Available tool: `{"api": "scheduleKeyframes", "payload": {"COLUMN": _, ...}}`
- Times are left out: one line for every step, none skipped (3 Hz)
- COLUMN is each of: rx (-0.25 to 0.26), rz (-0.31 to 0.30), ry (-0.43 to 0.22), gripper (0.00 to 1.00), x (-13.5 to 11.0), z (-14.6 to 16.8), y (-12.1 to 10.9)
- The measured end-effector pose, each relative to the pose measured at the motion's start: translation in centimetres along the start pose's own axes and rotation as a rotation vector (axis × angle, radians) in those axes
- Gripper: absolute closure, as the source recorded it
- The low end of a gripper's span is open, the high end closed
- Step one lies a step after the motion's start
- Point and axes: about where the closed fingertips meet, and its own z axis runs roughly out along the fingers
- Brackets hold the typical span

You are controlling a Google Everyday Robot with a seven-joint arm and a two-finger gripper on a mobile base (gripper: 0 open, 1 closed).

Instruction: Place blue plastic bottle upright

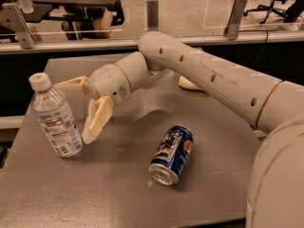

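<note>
The blue plastic bottle (pixel 53 119), clear with a white cap and a striped label, stands on its base at the left of the grey table (pixel 118 194), leaning slightly left. My gripper (pixel 74 112) is open just to its right. One cream finger (pixel 70 86) reaches behind the bottle's shoulder. The other finger (pixel 97 120) hangs down beside the bottle's lower right. I cannot tell whether that tip still touches it.
A blue soda can (pixel 172 153) lies on its side mid-table, open end toward me. A cream object (pixel 189 83) sits behind my arm. A glass barrier with metal posts (pixel 152 14) runs along the far edge. The table's left edge is close to the bottle.
</note>
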Motion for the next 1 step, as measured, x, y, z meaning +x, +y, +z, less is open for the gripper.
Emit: {"api": "scheduleKeyframes", "payload": {"rx": 0.000, "rz": 0.000, "ry": 0.000, "gripper": 0.00, "x": 0.00, "z": 0.01, "y": 0.00}}
